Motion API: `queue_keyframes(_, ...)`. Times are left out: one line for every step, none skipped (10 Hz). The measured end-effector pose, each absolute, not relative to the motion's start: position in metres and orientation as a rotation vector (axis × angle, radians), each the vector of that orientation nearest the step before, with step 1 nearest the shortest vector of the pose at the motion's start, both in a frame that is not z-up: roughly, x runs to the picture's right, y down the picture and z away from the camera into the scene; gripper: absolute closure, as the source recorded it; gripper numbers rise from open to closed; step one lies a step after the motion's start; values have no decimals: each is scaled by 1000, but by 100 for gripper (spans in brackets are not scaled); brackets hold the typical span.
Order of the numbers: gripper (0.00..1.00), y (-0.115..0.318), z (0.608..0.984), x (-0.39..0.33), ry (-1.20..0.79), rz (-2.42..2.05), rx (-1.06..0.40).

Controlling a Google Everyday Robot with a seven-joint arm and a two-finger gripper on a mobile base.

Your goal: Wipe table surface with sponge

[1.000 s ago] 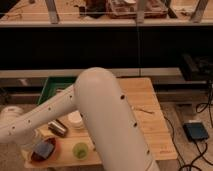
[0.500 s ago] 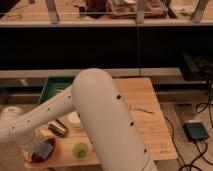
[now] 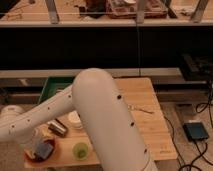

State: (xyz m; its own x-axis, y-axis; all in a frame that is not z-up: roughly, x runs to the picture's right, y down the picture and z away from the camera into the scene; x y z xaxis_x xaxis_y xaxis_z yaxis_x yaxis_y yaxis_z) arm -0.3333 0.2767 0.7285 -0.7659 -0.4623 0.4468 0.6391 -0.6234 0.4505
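The robot's white arm point(image 3: 100, 115) is sweeping down from the middle of the view to the front-left corner of the worktop point(image 3: 147, 127), hiding much of it. The gripper point(image 3: 32, 140) is hanging at that low left end, just beside the sponge point(image 3: 44, 149). Whether it is spread or closing cannot be told from here.

The sponge, a blue-grey block, is lying at the front-left edge in an orange-brown bowl. It is not lifted.

Over the last second very little is changing. The arm is keeping nearly the same pose, and its end is only settling a touch lower toward the sponge, which is staying where it was. That reads as the reach ending and the pickup beginning. No wiping is under way yet.

Near the sponge, a metal can point(image 3: 58, 128) is lying on its side, a white bowl point(image 3: 75, 120) is sitting behind it and a green cup point(image 3: 80, 150) is standing at the front edge. A green tray point(image 3: 50, 86) is sitting at the back left. These are crowding the left side, so a wipe will likely need the open planks to the right.
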Motion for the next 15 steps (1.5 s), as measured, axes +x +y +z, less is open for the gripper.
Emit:
queue_keyframes(45,278,729,-334,-806,-2350,-386)
queue_keyframes(45,279,731,-334,-810,-2350,-388)
queue_keyframes(45,280,732,-334,-812,-2349,-390)
queue_keyframes(45,281,733,-333,-814,-2347,-393)
queue_keyframes(45,282,734,-333,-815,-2346,-392)
queue_keyframes(45,281,734,-332,-813,-2347,-388)
queue_keyframes(45,279,732,-332,-805,-2350,-379)
queue_keyframes(45,274,729,-333,-791,-2350,-366)
queue_keyframes(48,270,726,-333,-785,-2349,-358)
queue_keyframes(55,268,726,-332,-783,-2346,-354)
queue_keyframes(63,267,726,-330,-788,-2337,-342)
queue_keyframes(66,264,725,-324,-798,-2317,-307)
queue_keyframes(66,261,724,-316,-801,-2301,-282)
queue_keyframes(66,254,720,-303,-803,-2277,-237)
queue_keyframes(66,245,715,-287,-792,-2256,-208)
